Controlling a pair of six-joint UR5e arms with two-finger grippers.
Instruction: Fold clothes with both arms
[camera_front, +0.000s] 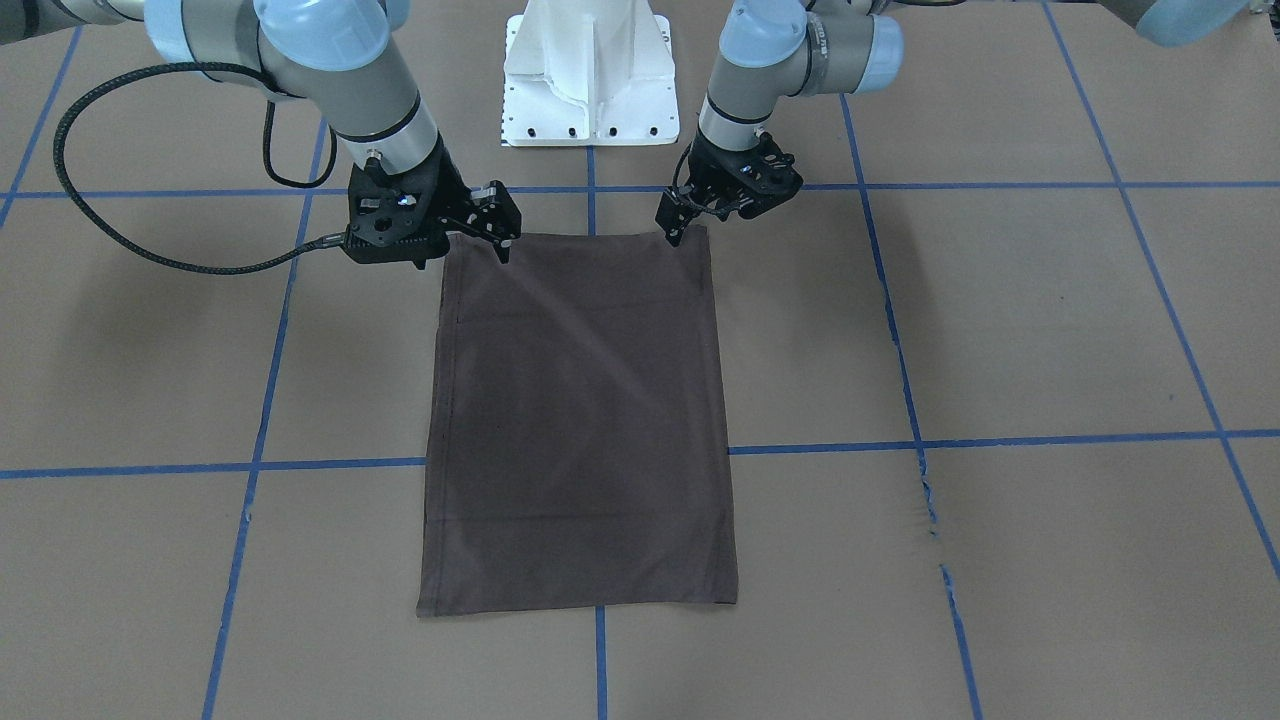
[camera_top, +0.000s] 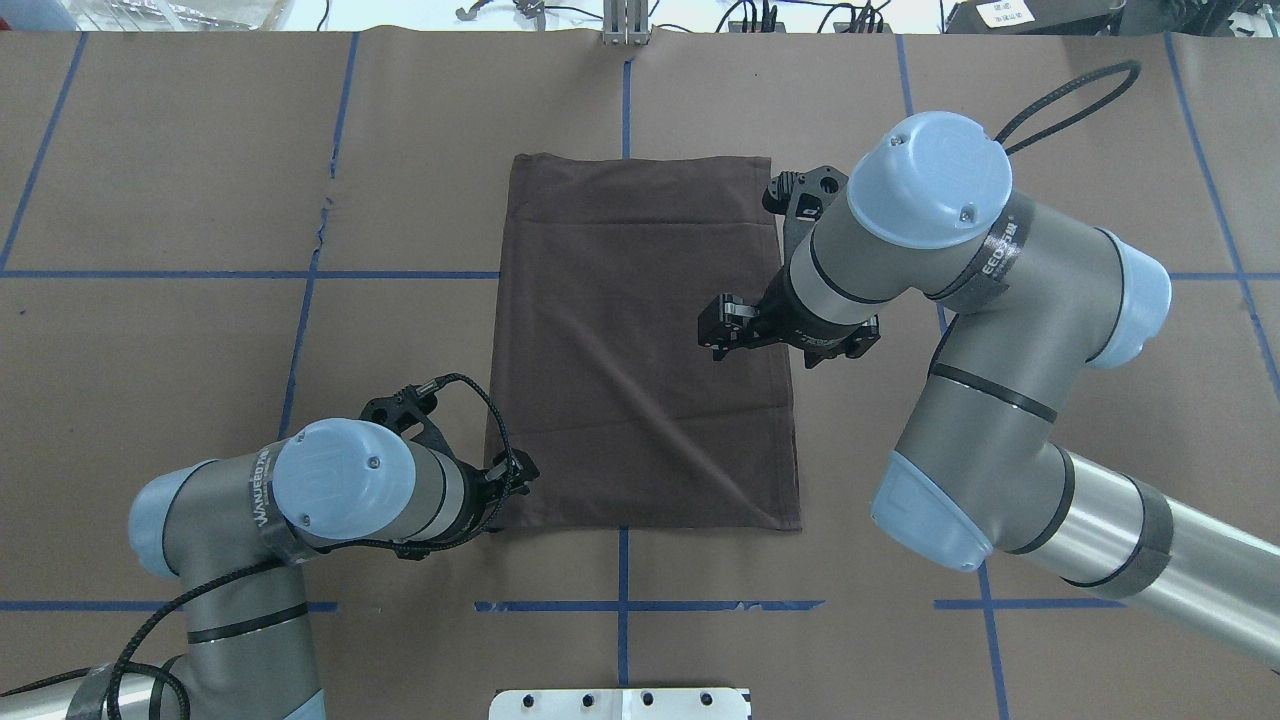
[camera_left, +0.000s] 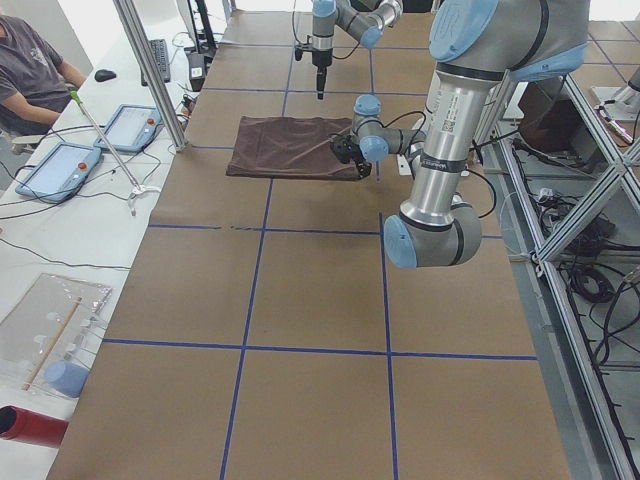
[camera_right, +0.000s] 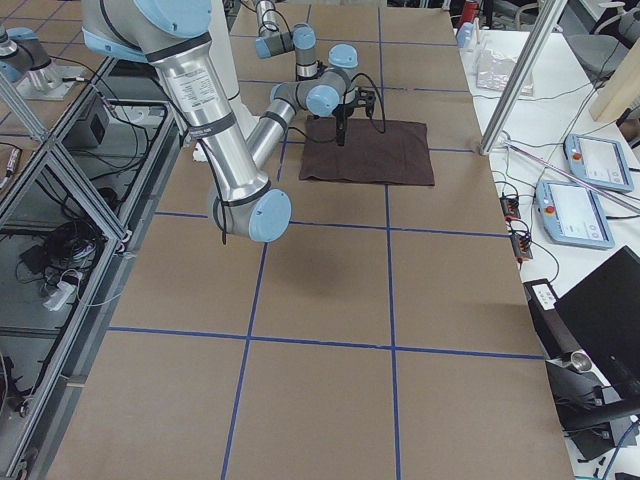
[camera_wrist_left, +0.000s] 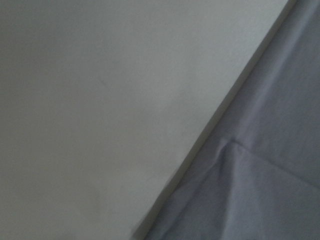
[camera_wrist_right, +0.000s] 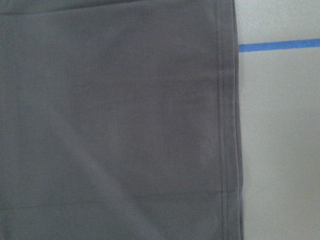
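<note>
Closely, right wrist view shows cloth (camera_wrist_right: 110, 120) hem stitching (camera_wrist_right: 220, 125); overhead, plain rectangle.

Robotics lab. Big table (camera_left: 320, 290) w/ brown paper & a blue tape grid (camera_left: 252, 300). Two industrial arms, left arm (camera_left: 450, 150) & right arm (camera_right: 200, 110), by a white pedestal (camera_front: 590, 75). Aluminium frame posts (camera_left: 150, 70), loose cables (camera_left: 590, 280) on the floor behind the robot. Far side bench: teach pendants (camera_left: 125, 127), keyboard (camera_left: 160, 60), seated person (camera_left: 30, 60).
</note>
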